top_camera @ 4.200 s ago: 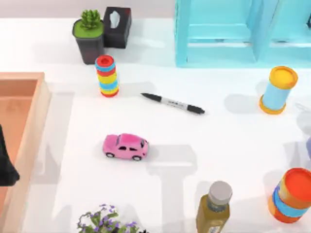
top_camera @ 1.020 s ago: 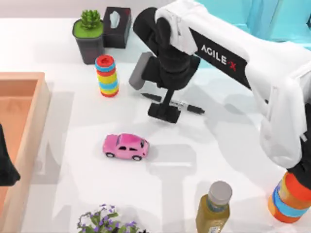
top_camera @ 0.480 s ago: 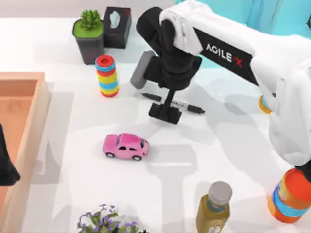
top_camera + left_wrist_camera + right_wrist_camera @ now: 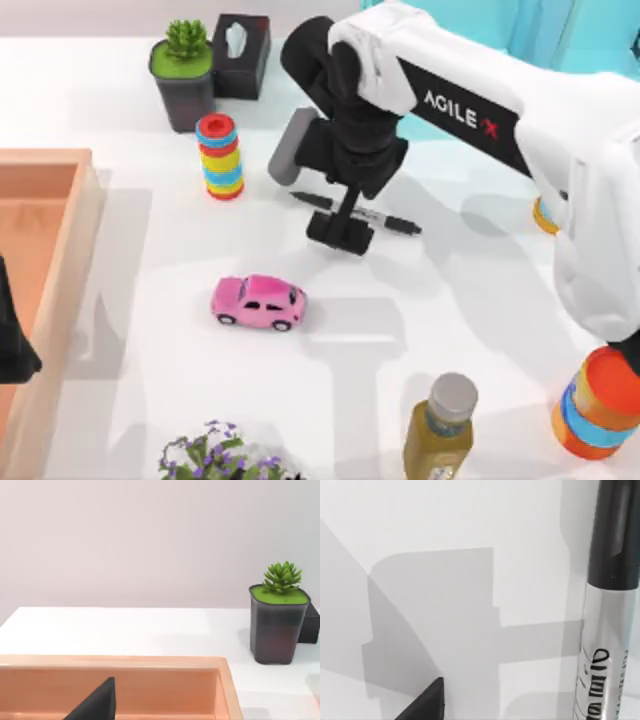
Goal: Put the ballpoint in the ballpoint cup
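The ballpoint (image 4: 357,213) lies flat on the white desk (image 4: 450,330), between the stack of coloured rings (image 4: 220,157) and the blue-and-yellow cup (image 4: 572,186) at the right side, a little behind the pink toy car (image 4: 258,302). So nothing is done yet: the pen is not lifted, and nothing is in any cup.

The right gripper (image 4: 340,232) hangs right over the middle of the pen, low to the desk. From the right wrist camera the barrel (image 4: 600,645) runs close by, with one dark fingertip (image 4: 422,702) off to the side. I cannot tell whether the jaws are apart or closed on it.

What remains, I judge, is the whole job: grip, lift, carry, drop in.

The left gripper (image 4: 12,345) sits parked over the wooden tray (image 4: 60,290) at the left edge.
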`<action>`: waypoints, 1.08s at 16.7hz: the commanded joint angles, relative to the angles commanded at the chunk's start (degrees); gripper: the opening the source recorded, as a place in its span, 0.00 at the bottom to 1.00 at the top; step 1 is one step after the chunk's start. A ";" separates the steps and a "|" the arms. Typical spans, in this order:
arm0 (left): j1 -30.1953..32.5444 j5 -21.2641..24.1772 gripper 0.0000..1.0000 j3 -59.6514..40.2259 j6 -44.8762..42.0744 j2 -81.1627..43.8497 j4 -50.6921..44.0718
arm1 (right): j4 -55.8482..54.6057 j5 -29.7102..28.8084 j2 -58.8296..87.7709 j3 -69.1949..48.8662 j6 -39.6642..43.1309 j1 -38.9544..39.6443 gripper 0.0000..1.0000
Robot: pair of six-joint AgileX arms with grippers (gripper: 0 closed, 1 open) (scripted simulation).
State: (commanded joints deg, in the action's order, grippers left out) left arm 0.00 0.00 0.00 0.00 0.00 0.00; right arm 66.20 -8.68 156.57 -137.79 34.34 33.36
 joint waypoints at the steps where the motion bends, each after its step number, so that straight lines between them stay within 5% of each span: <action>1: 0.00 0.00 1.00 0.00 0.00 0.00 0.00 | 0.00 0.00 0.00 0.00 0.00 0.00 0.25; 5: 0.00 0.00 1.00 0.00 0.00 0.00 0.00 | 0.00 0.00 0.00 0.00 0.00 0.00 0.00; 18: 0.00 0.00 1.00 0.00 0.00 0.00 0.00 | 4.23 1.42 -11.07 6.66 -4.88 2.73 0.00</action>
State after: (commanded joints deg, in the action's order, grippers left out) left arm 0.00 0.00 0.00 0.00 0.00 0.00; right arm 70.43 -7.25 145.49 -131.13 29.46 36.10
